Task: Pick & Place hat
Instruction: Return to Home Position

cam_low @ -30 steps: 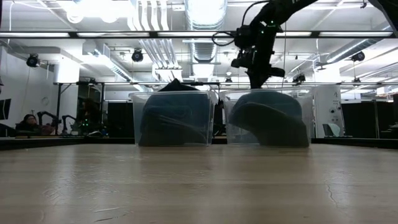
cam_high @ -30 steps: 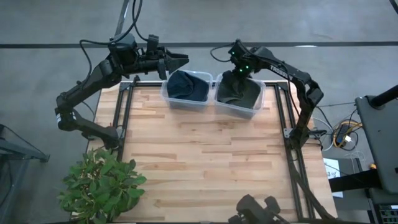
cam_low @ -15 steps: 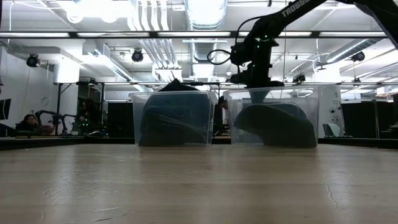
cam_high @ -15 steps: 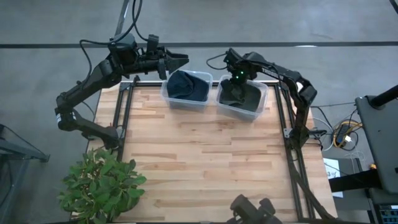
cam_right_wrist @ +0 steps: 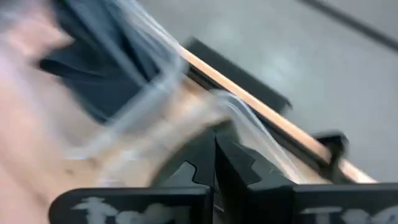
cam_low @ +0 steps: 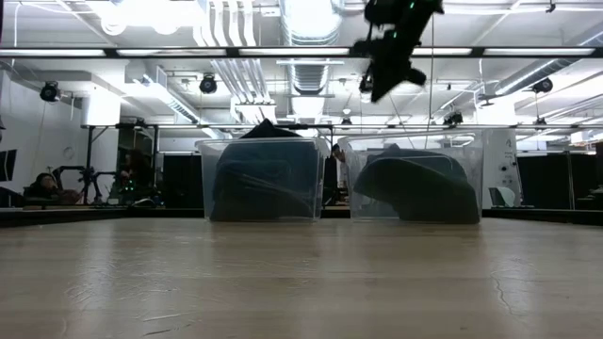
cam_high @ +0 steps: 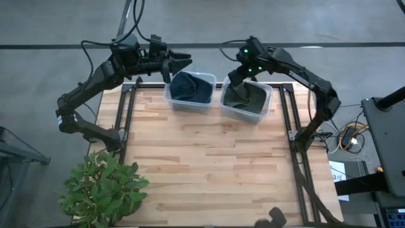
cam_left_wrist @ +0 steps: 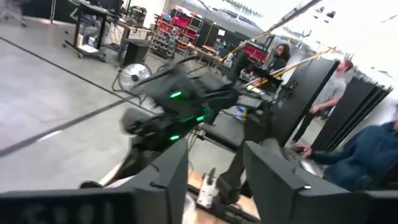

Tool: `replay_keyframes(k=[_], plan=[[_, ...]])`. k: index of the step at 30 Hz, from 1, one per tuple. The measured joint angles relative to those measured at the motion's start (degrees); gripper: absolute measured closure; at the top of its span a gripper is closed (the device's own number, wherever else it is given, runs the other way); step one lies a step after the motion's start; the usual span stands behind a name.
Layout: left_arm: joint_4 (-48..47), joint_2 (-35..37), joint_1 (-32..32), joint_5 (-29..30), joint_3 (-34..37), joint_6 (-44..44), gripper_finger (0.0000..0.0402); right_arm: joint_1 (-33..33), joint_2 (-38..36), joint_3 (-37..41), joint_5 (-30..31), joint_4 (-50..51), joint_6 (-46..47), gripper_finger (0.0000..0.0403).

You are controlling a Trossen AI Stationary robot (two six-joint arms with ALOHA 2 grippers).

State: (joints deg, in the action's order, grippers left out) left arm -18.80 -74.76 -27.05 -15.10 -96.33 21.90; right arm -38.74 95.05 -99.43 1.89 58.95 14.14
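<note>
The right gripper (cam_right_wrist: 214,148) has lifted out of the right bin (cam_low: 474,169), its jaws pressed together and holding nothing. The gray cap (cam_low: 415,186) lies inside the bin, at the worktop's (cam_high: 209,164) far edge. The left gripper (cam_high: 183,61) hangs past that edge, its jaws apart. Only the low view shows the open air over the bin.

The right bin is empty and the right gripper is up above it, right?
Not empty: the high view shows a gray cap lying inside the right bin. The right gripper does hang above it. The left gripper waits near the left bin.
</note>
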Motion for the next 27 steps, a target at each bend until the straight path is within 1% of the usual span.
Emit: replay_keyframes(k=[2,4,6,7,8,11,13,15,17,19,22,25,27], plan=[[-0.30,0.00,0.00,0.04,0.00,-1.62,0.0276,1.64,-2.89,1.84,-1.85,-4.18,-0.86,0.0395],[-0.64,0.00,0.00,0.09,0.00,-2.17,0.0316,3.76,-6.01,5.25,-5.13,-10.79,-2.22,0.0395],[-1.50,0.00,-0.01,0.07,0.00,-2.81,0.0368,6.14,-9.40,10.02,-9.02,-18.21,-3.57,0.0395],[-2.30,0.00,-0.04,0.04,0.01,-3.62,0.0384,7.59,-11.18,12.71,-10.83,-22.23,-4.14,0.0395],[-3.10,0.00,-0.04,-0.29,0.02,-4.82,0.0390,9.04,-13.13,15.96,-12.37,-26.67,-4.35,0.0395],[-7.16,0.00,-0.04,-0.67,0.11,-8.02,0.0399,13.12,-18.79,24.74,-14.61,-40.01,-3.00,0.0395],[-7.86,-0.11,-0.04,-0.74,1.27,-8.37,0.0400,15.34,-22.59,29.49,-14.68,-46.15,-3.56,0.0395],[-7.70,-0.09,-0.03,-0.72,3.37,-7.87,0.0401,17.47,-26.41,33.54,-14.63,-49.44,-4.35,0.0395],[-6.97,-0.05,0.10,-0.70,5.81,-7.40,0.0401,19.30,-29.63,37.01,-14.60,-49.99,-3.33,0.0395],[-4.36,0.25,0.16,-0.86,8.97,-7.27,0.0401,20.68,-32.49,40.43,-14.56,-50.03,-0.61,0.0395],[3.00,1.55,0.17,-2.51,16.37,-6.99,0.0401,22.43,-36.71,45.26,-14.40,-52.88,3.68,0.0395],[11.87,3.88,0.15,-3.46,25.43,-4.50,0.0401,23.85,-40.71,49.13,-14.30,-55.05,4.94,0.0394],[15.96,6.44,0.15,-3.49,31.03,-4.04,0.0401,24.21,-43.04,50.98,-13.68,-53.31,3.98,0.0394]])
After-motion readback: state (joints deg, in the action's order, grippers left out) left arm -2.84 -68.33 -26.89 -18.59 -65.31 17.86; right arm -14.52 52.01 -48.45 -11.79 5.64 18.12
